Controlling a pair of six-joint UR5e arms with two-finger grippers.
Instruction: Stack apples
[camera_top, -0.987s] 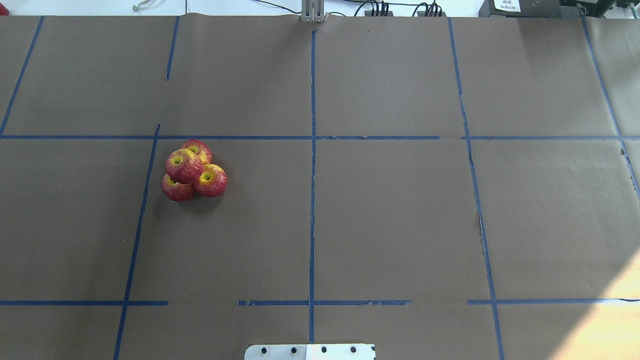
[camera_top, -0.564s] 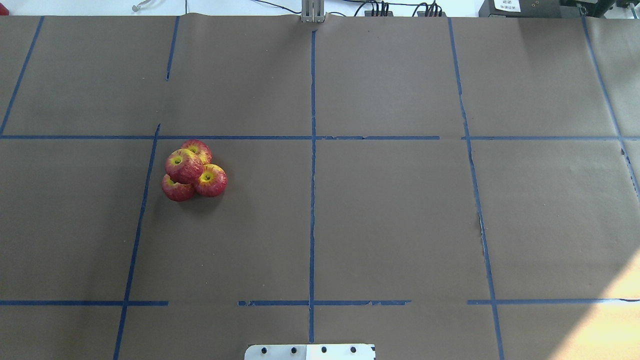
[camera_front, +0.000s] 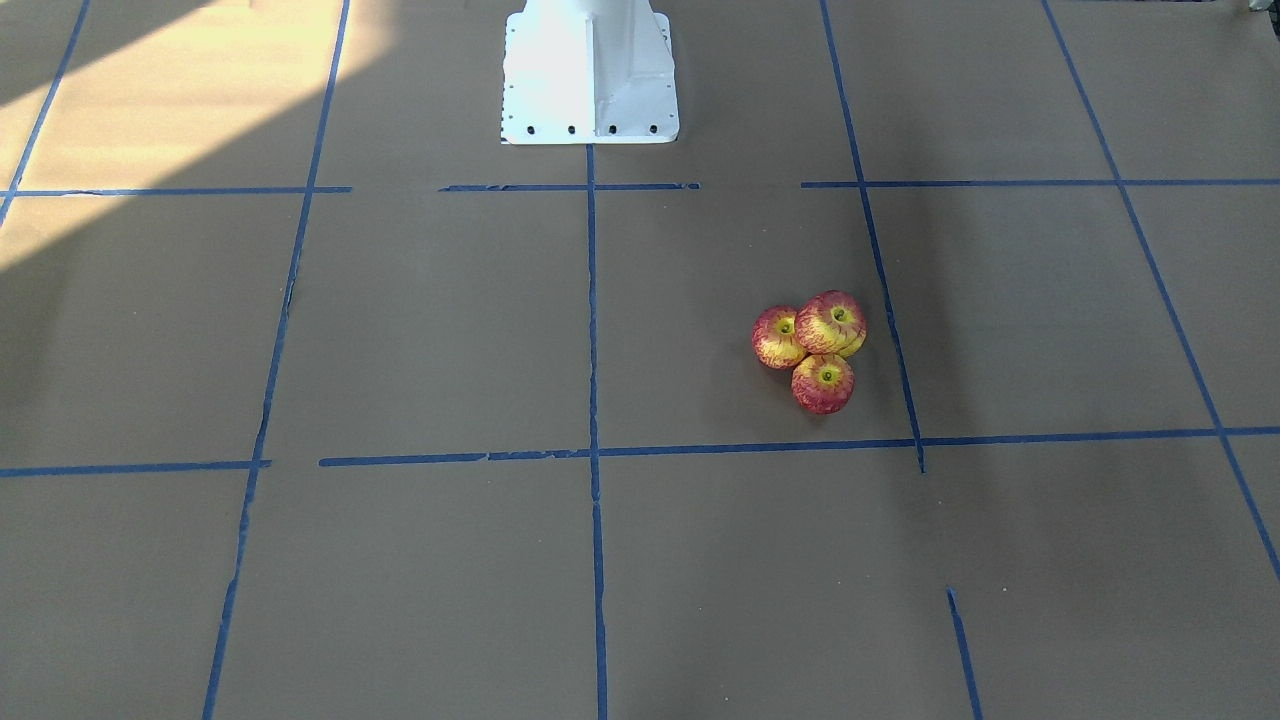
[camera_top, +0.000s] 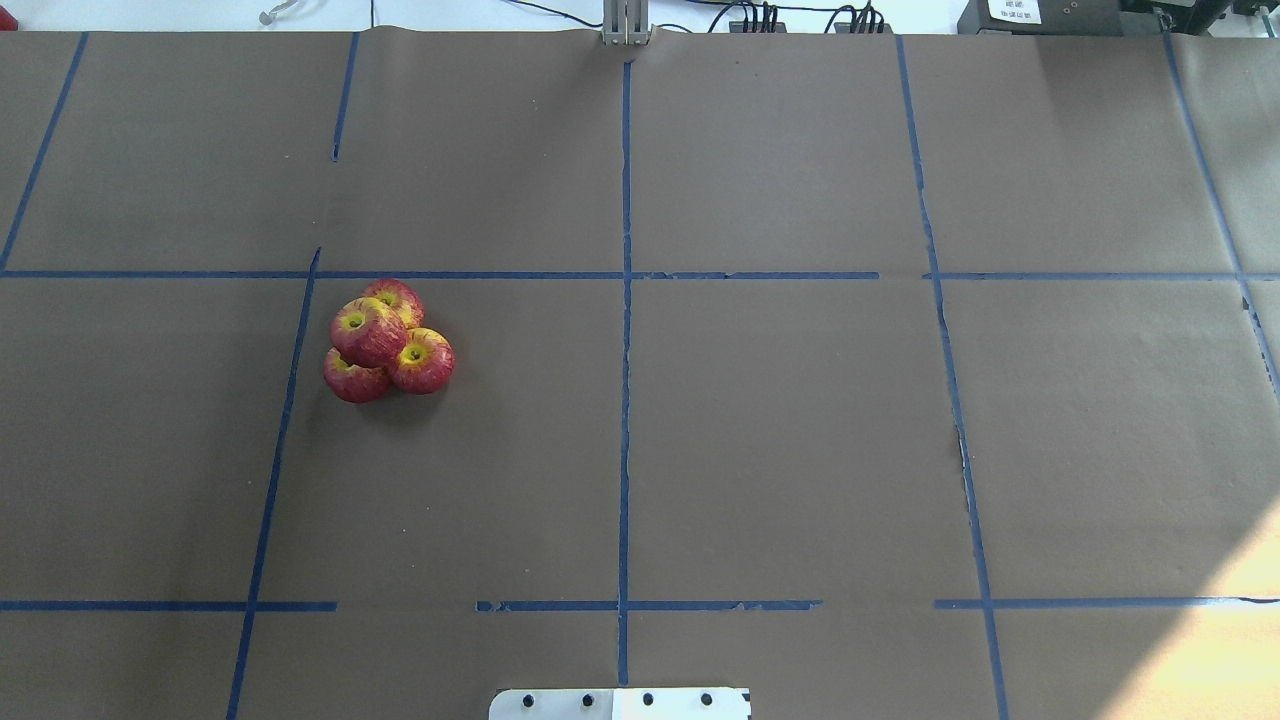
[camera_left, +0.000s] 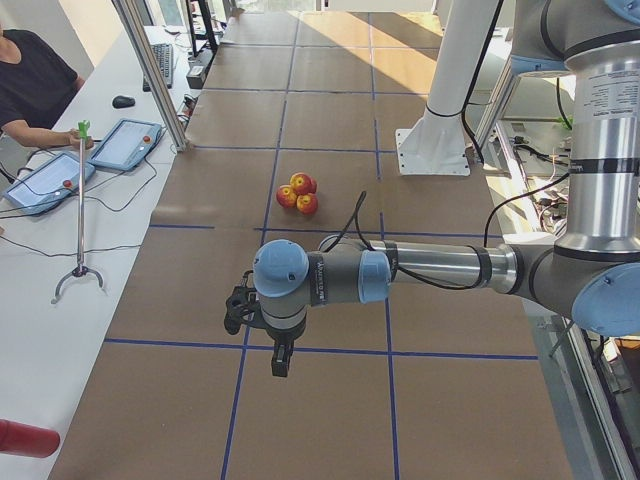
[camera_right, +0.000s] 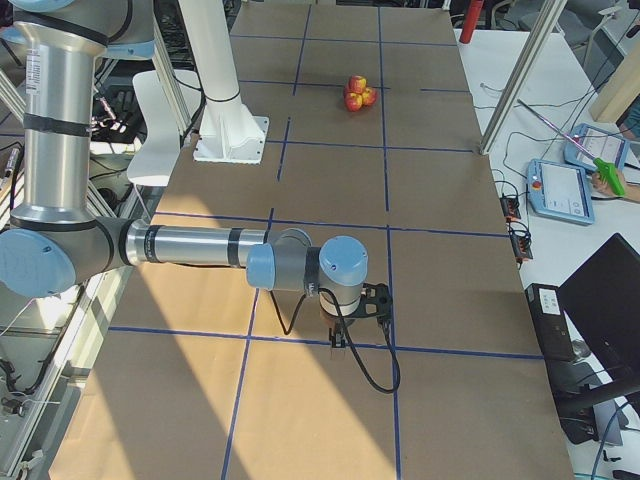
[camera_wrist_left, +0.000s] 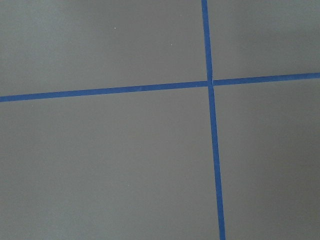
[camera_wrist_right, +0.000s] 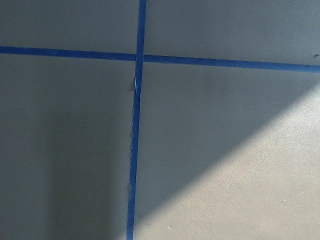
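Observation:
Four red-and-yellow apples form a pile on the brown paper, on the robot's left half of the table. One apple (camera_top: 368, 332) sits on top of three others (camera_top: 422, 362), (camera_top: 355, 380), (camera_top: 395, 297). The pile also shows in the front view (camera_front: 830, 322), the left view (camera_left: 298, 192) and the right view (camera_right: 357, 92). My left gripper (camera_left: 283, 362) hangs far from the pile, over a tape crossing near the table's left end. My right gripper (camera_right: 338, 342) hangs over the right end. Both show only in the side views, so I cannot tell if they are open or shut. The wrist views show only paper and tape.
The white robot base (camera_front: 588, 70) stands at the table's middle near edge. Blue tape lines (camera_top: 625, 300) grid the paper. An operator (camera_left: 30, 85), tablets (camera_left: 125, 143) and a grabber tool (camera_left: 80, 210) are on the side desk beyond the table.

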